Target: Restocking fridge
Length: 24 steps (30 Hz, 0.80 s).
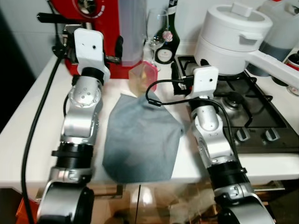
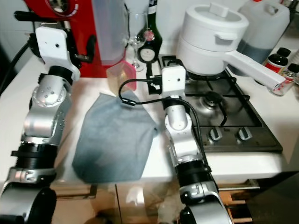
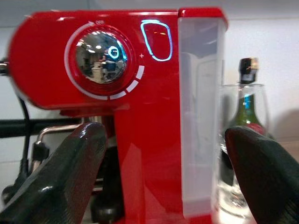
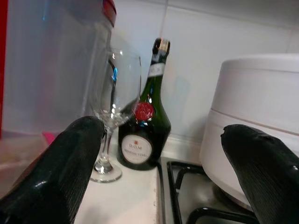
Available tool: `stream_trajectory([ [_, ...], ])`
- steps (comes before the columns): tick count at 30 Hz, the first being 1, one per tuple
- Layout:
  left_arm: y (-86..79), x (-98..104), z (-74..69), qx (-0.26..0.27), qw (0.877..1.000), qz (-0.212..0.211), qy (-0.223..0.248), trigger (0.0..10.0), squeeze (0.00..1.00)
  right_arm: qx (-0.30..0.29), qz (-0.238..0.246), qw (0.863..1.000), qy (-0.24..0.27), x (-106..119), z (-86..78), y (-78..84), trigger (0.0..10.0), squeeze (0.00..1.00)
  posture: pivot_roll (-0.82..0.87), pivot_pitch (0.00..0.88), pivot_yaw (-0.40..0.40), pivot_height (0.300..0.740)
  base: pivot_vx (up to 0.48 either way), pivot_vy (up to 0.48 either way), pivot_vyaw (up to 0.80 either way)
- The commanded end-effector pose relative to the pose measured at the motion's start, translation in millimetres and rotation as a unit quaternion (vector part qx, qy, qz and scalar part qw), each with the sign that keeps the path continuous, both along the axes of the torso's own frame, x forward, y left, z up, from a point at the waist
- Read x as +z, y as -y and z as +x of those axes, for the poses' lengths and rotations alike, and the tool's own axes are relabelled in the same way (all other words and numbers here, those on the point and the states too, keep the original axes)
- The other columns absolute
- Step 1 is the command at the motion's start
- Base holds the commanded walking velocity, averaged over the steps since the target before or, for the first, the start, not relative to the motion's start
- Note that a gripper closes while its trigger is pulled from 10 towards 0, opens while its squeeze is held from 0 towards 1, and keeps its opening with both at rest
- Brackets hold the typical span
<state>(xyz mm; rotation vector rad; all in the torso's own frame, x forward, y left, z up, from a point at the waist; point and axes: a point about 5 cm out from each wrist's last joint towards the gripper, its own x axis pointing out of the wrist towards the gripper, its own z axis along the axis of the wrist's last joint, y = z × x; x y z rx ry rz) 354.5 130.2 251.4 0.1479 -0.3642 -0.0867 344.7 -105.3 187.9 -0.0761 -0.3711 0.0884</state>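
Both grippers are spread wide and empty over the counter [image 1: 28, 112]. The right gripper [image 4: 154, 161] faces the dark bottle [image 4: 145, 126] at the back edge beside the hob. It should likely steer clear of the wine glass [image 4: 114, 102] just beside the bottle. The left gripper [image 3: 163, 177] faces the coffee machine [image 3: 117, 93].

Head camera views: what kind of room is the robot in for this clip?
Most likely a home kitchen: a white worktop with a built-in gas hob, a white saucepan on it, and a red espresso machine against the tiled wall.
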Motion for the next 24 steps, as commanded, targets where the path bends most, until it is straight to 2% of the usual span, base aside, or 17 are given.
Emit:
stream_trajectory([
  [1,-5.4,4.6,1.3,-0.004,1.000,0.008,-0.001,10.0,0.00,0.003,0.006,1.000,0.001,0.8,-0.1,-1.9,10.0,0.00,-0.04,0.000,-0.035,0.740,0.000,0.000,0.00],
  [3,-8.9,4.9,8.4,-0.032,0.999,0.011,-0.032,10.0,0.00,0.001,0.011,1.000,0.001,0.4,-0.6,-1.9,10.0,0.00,-0.04,0.000,-0.031,0.740,0.000,0.000,0.00],
  [5,-12.9,3.9,13.7,-0.037,0.997,0.029,-0.053,10.0,0.00,0.002,0.012,1.000,0.001,-0.3,-1.1,-2.7,10.0,0.00,-0.04,0.000,-0.029,0.740,0.000,0.000,0.00],
  [7,-24.3,4.3,24.7,-0.028,0.995,0.050,-0.080,10.0,0.00,0.003,0.013,1.000,0.000,-1.2,-2.1,-3.7,10.0,0.00,-0.04,0.000,-0.024,0.740,0.000,0.000,0.00],
  [8,-24.3,4.3,24.7,-0.028,0.995,0.050,-0.080,10.0,0.00,0.003,0.013,1.000,0.000,-1.2,-2.1,-3.7,10.0,0.00,-0.04,0.000,-0.024,0.740,0.000,0.000,0.00],
  [13,-41.1,16.8,43.3,-0.026,0.992,0.075,-0.100,10.0,0.00,0.004,0.018,1.000,0.000,-3.1,-4.9,-4.9,10.0,0.00,-0.05,0.000,-0.005,0.740,0.000,0.000,0.00],
  [17,-42.4,21.7,49.9,-0.044,0.990,0.081,-0.108,10.0,0.00,-0.004,0.023,1.000,0.005,-3.3,-8.3,-2.5,10.0,0.00,-0.06,0.000,0.004,0.740,0.000,0.000,0.00],
  [20,-39.2,28.7,55.1,-0.065,0.989,0.078,-0.105,10.0,0.00,-0.030,0.005,0.999,0.027,0.4,-15.8,4.6,10.0,0.00,-0.08,0.000,0.011,0.740,0.000,0.000,0.00],
  [24,-31.6,30.5,60.1,-0.088,0.989,0.065,-0.101,10.0,0.00,-0.054,-0.017,0.998,0.027,-5.2,-29.9,15.4,10.0,0.00,-0.11,0.000,0.016,0.740,0.000,0.000,0.00],
])
